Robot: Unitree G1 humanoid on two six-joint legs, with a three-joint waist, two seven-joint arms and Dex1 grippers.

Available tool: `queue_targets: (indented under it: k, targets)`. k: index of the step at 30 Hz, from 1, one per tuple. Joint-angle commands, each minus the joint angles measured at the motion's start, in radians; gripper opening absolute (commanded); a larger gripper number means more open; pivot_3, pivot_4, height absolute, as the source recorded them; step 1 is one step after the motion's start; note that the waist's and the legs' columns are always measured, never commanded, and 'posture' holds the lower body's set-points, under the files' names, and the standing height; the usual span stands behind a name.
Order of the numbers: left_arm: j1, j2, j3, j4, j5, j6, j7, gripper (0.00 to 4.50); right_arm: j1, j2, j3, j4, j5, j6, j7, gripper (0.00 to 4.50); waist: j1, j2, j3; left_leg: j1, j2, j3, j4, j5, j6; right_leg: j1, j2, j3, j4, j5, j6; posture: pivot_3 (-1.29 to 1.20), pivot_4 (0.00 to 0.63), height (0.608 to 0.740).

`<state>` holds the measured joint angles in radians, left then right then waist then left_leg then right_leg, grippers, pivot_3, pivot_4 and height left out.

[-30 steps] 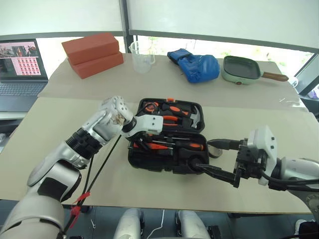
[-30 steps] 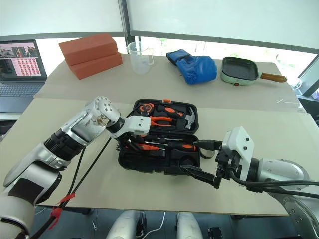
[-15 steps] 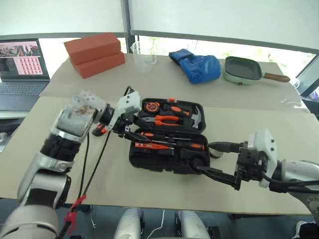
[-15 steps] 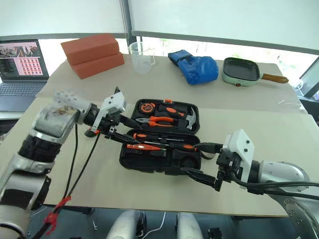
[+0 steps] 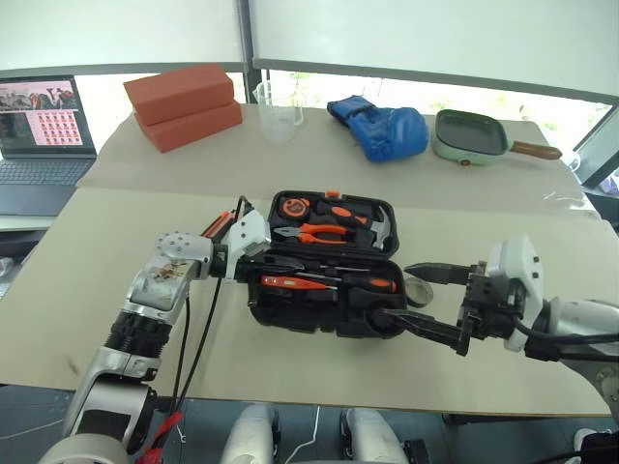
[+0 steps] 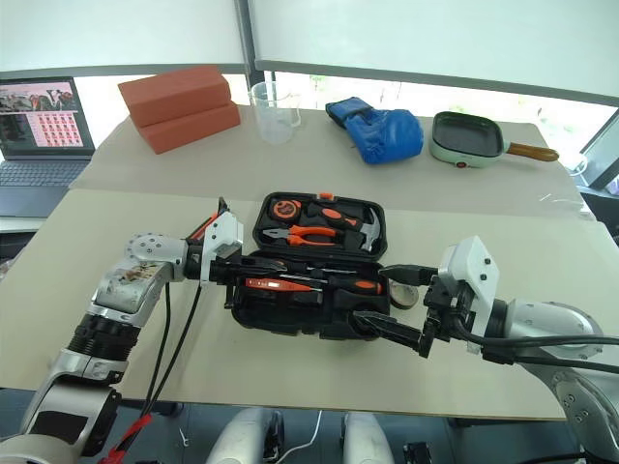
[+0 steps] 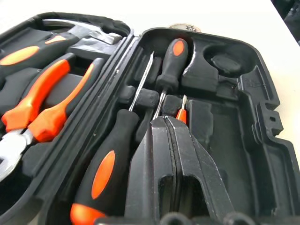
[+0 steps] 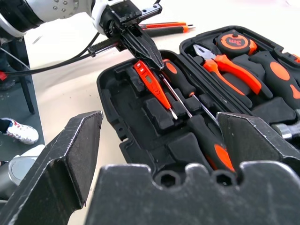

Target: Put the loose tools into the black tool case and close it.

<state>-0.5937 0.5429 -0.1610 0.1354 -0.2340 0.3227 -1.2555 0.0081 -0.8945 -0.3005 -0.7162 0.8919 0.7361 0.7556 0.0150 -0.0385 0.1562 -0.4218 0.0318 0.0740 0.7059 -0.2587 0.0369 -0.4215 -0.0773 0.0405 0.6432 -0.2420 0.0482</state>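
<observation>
The black tool case [image 5: 295,315] lies open mid-table. Its near half holds two orange-and-black screwdrivers [image 8: 180,82] [image 7: 108,164] and the slim orange tester screwdriver [image 8: 151,84]. My left gripper [image 5: 276,259] is shut and empty, pointing right over that half's left end. My right gripper [image 5: 393,293] stands open at the case's right end. The small grey tape roll [image 5: 419,288] lies on the table just right of the case. Another orange-and-black tool [image 8: 166,27] lies on the table left of the case, behind the left gripper.
The case's far half holds orange-handled pliers [image 5: 324,232], a hammer [image 5: 382,227] and a tape measure [image 5: 293,206]. At the back stand red bricks [image 5: 184,104], a clear cup [image 5: 278,111], a blue glove [image 5: 382,128] and a green pan [image 5: 469,135]. A laptop [image 5: 39,126] sits far left.
My left arm has dropped and swung round, so its gripper now points right into the case's near half, and its fingers have closed on nothing. The right gripper has stayed put.
</observation>
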Motion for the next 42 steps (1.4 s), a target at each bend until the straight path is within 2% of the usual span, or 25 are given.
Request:
queue_targets:
  k: [1,13,23,29,33,37,42]
  targets:
    - [-0.008,-0.001,-0.017,0.000,0.022,-0.048,0.016,0.04,-0.016,-0.009,-0.014,-0.005,0.024,0.009,-0.001,4.50,0.000,0.000,0.000,0.000,0.000,0.000,0.000,0.000,0.000,0.000,0.000,0.000,0.000,0.000,0.000,0.00,0.150,0.738]
    - [0.025,0.013,-0.056,0.007,0.057,-0.126,0.006,0.04,-0.005,-0.002,-0.014,-0.010,0.041,0.020,-0.018,4.50,-0.003,0.000,0.000,0.000,0.000,0.000,0.000,0.000,0.000,0.000,0.000,0.000,0.000,0.000,0.000,0.00,0.150,0.738]
    - [0.024,-0.004,-0.109,0.148,0.163,-0.298,0.038,0.04,-0.005,-0.003,-0.017,-0.014,0.065,0.024,-0.039,4.50,-0.002,0.002,-0.002,0.001,0.000,0.000,0.000,0.000,0.000,0.001,0.000,0.000,0.000,0.000,0.000,0.00,0.150,0.738]
    - [0.029,-0.003,-0.110,0.185,0.178,-0.349,0.043,0.04,-0.003,-0.008,-0.023,-0.020,0.079,0.025,-0.044,4.50,-0.003,0.004,-0.004,0.004,0.000,0.000,0.000,0.000,0.000,0.004,0.000,0.000,0.000,0.000,0.000,0.00,0.150,0.738]
    - [0.035,-0.003,-0.097,0.178,0.161,-0.354,0.041,0.04,-0.006,-0.010,-0.029,-0.015,0.089,0.027,-0.046,4.50,-0.004,0.005,-0.004,0.007,0.001,0.000,0.000,0.000,0.000,0.007,0.000,0.000,0.000,0.000,0.000,0.00,0.150,0.738]
    - [0.021,-0.014,-0.063,0.125,0.112,-0.281,0.053,0.04,0.000,-0.015,-0.036,-0.012,0.090,0.026,-0.044,4.50,-0.004,0.005,-0.004,0.007,0.001,0.000,0.000,0.000,0.000,0.007,0.000,0.000,0.000,0.000,0.000,0.00,0.150,0.738]
    - [0.041,-0.004,-0.094,0.097,0.137,-0.310,0.042,0.04,-0.001,-0.018,-0.040,-0.009,0.092,0.026,-0.044,4.50,-0.003,0.005,-0.004,0.007,0.001,0.000,0.000,0.000,0.000,0.007,0.000,0.000,-0.001,0.000,0.000,0.00,0.150,0.738]
